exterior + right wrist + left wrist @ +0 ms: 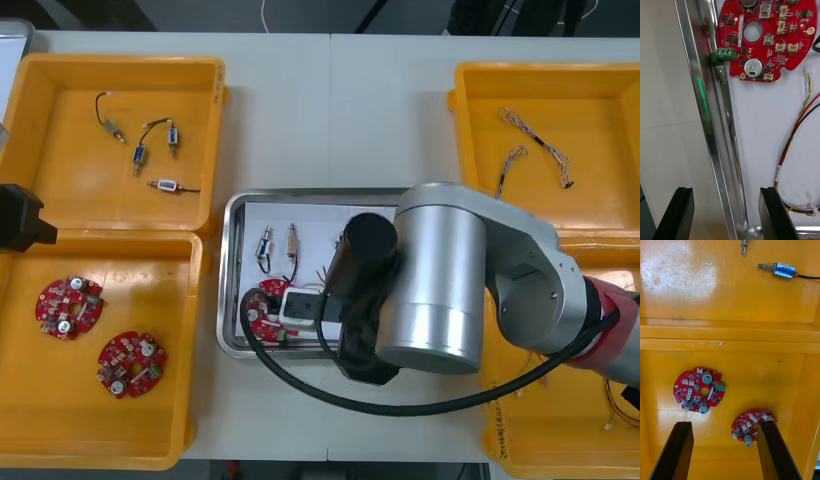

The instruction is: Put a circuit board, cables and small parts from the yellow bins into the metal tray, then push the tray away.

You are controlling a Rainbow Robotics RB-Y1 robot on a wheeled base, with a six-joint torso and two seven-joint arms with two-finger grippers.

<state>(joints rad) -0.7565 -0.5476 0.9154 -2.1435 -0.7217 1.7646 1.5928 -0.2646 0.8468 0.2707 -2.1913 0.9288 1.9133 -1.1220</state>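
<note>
My right gripper is open and straddles the near rim of the metal tray, one finger outside over the table and one inside. Inside the white-lined tray lie a round red circuit board and a red and yellow cable, both ahead of the fingers. From the front, the right arm covers much of the tray; the board and two small metal parts show beside it. My left gripper is open and hovers over two circuit boards in the near left bin.
The far left yellow bin holds several small metal parts with black leads. The near left bin holds two boards. The far right bin holds twisted cables. The near right bin lies under the right arm.
</note>
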